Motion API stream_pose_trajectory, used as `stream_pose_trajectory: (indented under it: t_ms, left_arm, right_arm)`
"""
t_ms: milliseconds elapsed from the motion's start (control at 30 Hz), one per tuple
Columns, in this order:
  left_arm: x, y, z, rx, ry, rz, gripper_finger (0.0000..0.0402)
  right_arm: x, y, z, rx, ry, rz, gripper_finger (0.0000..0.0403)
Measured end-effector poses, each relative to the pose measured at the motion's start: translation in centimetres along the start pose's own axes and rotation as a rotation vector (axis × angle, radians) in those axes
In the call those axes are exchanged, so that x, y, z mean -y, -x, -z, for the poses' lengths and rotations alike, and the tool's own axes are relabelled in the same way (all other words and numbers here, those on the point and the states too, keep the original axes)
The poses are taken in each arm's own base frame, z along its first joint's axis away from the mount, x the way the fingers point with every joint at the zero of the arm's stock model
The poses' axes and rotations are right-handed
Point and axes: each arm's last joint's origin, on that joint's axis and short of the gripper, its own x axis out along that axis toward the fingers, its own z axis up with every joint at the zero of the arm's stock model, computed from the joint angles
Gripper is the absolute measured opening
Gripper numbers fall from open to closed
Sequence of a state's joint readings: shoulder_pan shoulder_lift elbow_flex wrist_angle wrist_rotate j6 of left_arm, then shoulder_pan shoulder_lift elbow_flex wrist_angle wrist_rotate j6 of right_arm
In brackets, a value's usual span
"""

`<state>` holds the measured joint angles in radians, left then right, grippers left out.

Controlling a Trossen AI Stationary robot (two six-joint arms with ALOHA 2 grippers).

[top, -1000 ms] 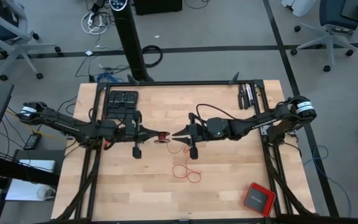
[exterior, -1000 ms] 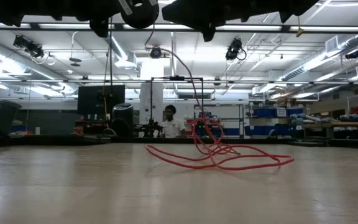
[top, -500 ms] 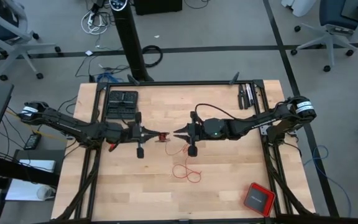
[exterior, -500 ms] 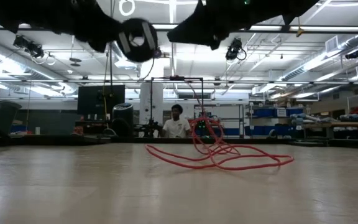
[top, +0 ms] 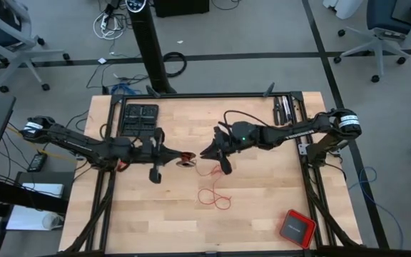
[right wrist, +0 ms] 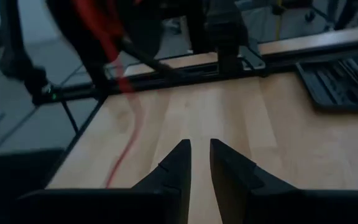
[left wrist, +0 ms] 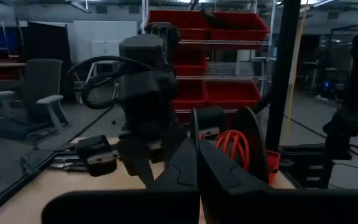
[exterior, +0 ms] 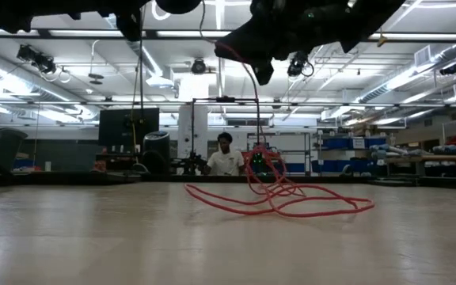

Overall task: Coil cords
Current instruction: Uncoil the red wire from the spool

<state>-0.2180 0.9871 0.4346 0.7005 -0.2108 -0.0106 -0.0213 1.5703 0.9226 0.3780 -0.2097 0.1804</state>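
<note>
High view first: over the middle of the pale wooden table, left gripper and right gripper nose to nose, just apart. Between them a small black spool wound with some of the thin red cord. Rest of that cord lying as loose loops on the wood just below the grippers, one strand climbing back toward the spool. Probably held aloft like this so slack can be drawn up and wrapped on. Off at the near right corner, well apart, a red square box with a dark top, not involved. Low view next: red loops sprawled across the tabletop, a single strand rising steeply to the dark gripper overhead; whether draped over it or only passing beside, cannot tell. Across the room, a seated person. Left wrist view: own fingers pressed together, seemingly pinching the spool by its flange, red windings showing just past the tips, the other arm's gripper beyond. Right wrist view: own fingers slightly parted with bare wood in the gap, nothing pinched; red cord blurred off to one side. Judged a mid-winding pause, right gripper freed to catch the strand again.
</note>
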Motion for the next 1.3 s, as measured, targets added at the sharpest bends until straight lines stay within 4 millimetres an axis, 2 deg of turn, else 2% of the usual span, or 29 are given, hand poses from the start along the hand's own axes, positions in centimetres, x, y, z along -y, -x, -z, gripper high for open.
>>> stream_pose_trajectory:
  t_ms: [133,233,333,600,800,933,1033,1200,1300]
  left_arm:
    - [0.4,0.1,0.8,-0.089,0.059,0.038,0.0000]
    - [0.7,0.2,2.1,-0.200,0.032,0.044,0.0000]
    - [0.5,0.2,2.5,-0.235,-0.026,-0.016,0.0000]
    - [-1.0,0.2,2.3,-0.235,-0.242,-0.293,0.0000]
    - [-2.0,0.0,2.0,-0.235,-0.367,-0.338,0.0000]
    - [-2.8,-0.1,1.4,-0.179,-0.346,-0.265,0.0000]
    - [-4.0,-0.5,0.2,-0.157,-0.303,-0.248,0.0000]
    - [-5.6,-0.5,-0.6,-0.148,-0.179,-0.258,0.0000]
    - [-5.7,-0.4,-0.3,-0.172,-0.099,-0.226,0.0000]
  right_arm:
    - [-0.6,-0.1,0.0,0.006,-0.049,-0.001,0.0058]
    - [-1.6,-0.3,0.1,0.012,-0.017,-0.013,0.0057]
    - [-2.0,-0.3,0.0,0.039,0.019,0.012,0.0056]
    - [0.4,0.6,-2.1,0.119,0.034,0.126,0.0056]
    - [2.8,1.3,-3.7,0.145,0.030,0.089,0.0056]
    - [4.4,1.9,-5.6,0.142,0.045,0.080,0.0056]
    - [4.9,2.2,-6.9,0.110,0.077,0.098,0.0053]
    - [4.9,2.2,-7.1,0.094,0.101,0.104,0.0052]
    - [4.6,2.0,-6.4,0.062,0.075,0.096,0.0052]
